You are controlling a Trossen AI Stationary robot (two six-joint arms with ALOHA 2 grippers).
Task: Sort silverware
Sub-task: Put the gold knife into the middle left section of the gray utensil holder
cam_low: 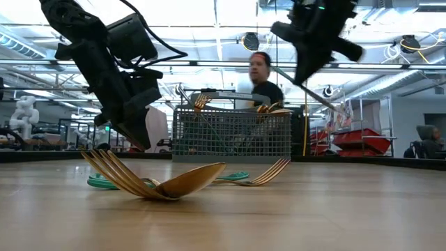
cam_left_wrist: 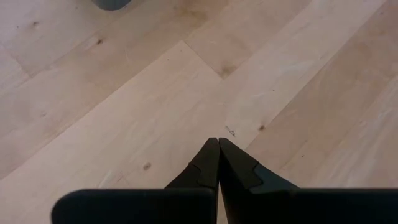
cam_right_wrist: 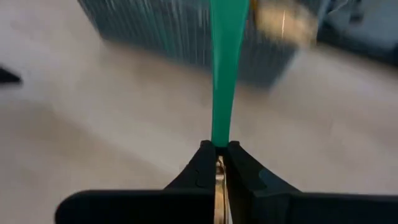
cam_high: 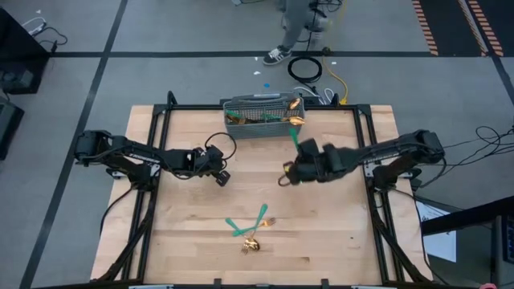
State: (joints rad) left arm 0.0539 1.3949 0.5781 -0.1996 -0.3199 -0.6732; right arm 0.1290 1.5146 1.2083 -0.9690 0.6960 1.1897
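My right gripper [cam_high: 293,164] [cam_right_wrist: 219,149] hangs over the table's middle, just near of the grey wire basket [cam_high: 261,116], and is shut on a teal-handled piece of silverware [cam_high: 295,138]. Several gold and teal pieces stand in the basket [cam_low: 230,132]. More silverware [cam_high: 250,231] lies in a small heap near the table's near edge: two crossed teal handles, a gold spoon [cam_low: 188,183] and forks [cam_low: 115,171]. My left gripper [cam_high: 222,177] [cam_left_wrist: 218,142] is shut and empty, hovering above bare wood left of centre. My right gripper pinches the piece between its two fingers where the teal handle [cam_right_wrist: 220,134] meets the gold part, which shows between the fingers [cam_right_wrist: 219,171]. The piece is lifted clear of the table. Its teal handle sticks out past the fingertips toward the basket.
A person [cam_low: 261,77] stands beyond the table's far edge, behind the basket. Cables lie on the floor there [cam_high: 309,71]. Bare wood [cam_high: 337,233] stretches between the heap and both side edges of the table.
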